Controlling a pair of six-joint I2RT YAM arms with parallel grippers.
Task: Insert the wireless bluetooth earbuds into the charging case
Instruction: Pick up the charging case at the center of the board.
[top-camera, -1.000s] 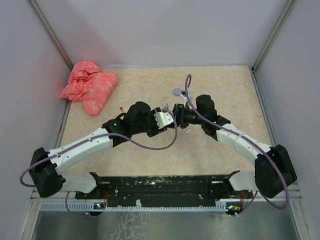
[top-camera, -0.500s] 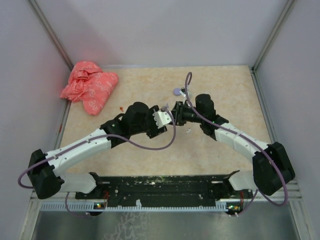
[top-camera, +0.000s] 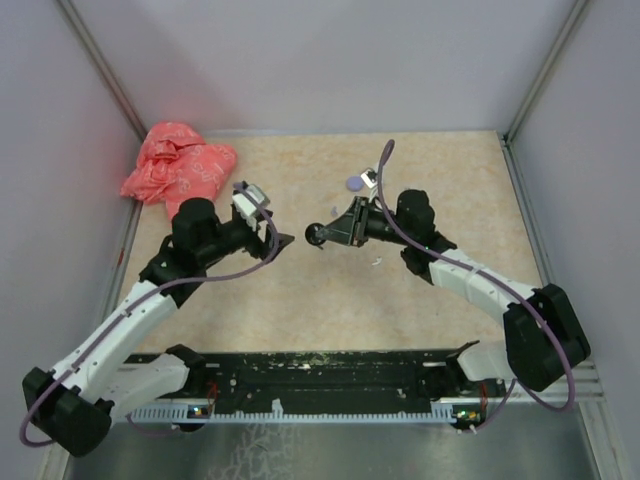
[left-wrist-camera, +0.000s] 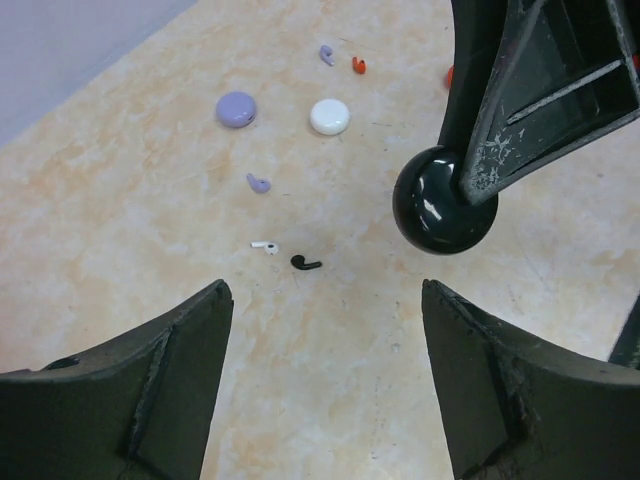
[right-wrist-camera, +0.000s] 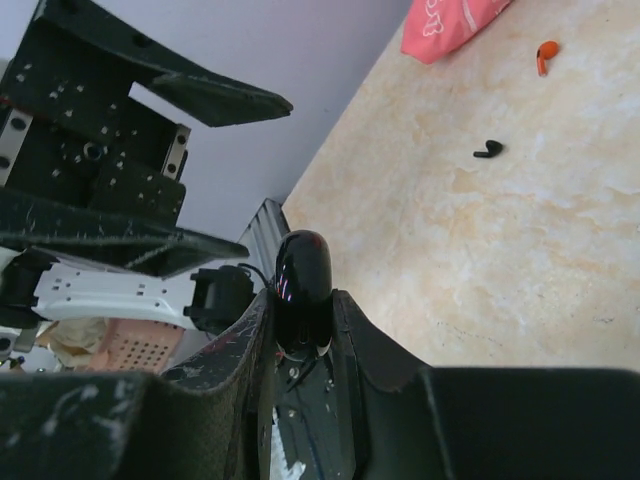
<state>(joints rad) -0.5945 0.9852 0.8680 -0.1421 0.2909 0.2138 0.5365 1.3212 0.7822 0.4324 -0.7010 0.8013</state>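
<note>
Earbuds (left-wrist-camera: 305, 263) lie scattered on beige tabletop (left-wrist-camera: 150, 200) between grey walls (top-camera: 300, 60) — left gripper (left-wrist-camera: 325, 290) gapes empty, right gripper (right-wrist-camera: 302, 310) pinches black case (left-wrist-camera: 440, 205).

The table (left-wrist-camera: 120, 200) is mottled beige — lilac earbud (left-wrist-camera: 259, 183), white earbud (left-wrist-camera: 265, 245), black earbud (left-wrist-camera: 305, 263), glossy black case (left-wrist-camera: 440, 205), coral-pink bag (top-camera: 178, 172).

Glossy black round case (left-wrist-camera: 437, 207) gripped in right pincer (left-wrist-camera: 476, 182), tiny stemmed earbuds (left-wrist-camera: 305, 263) scattered loose
</note>
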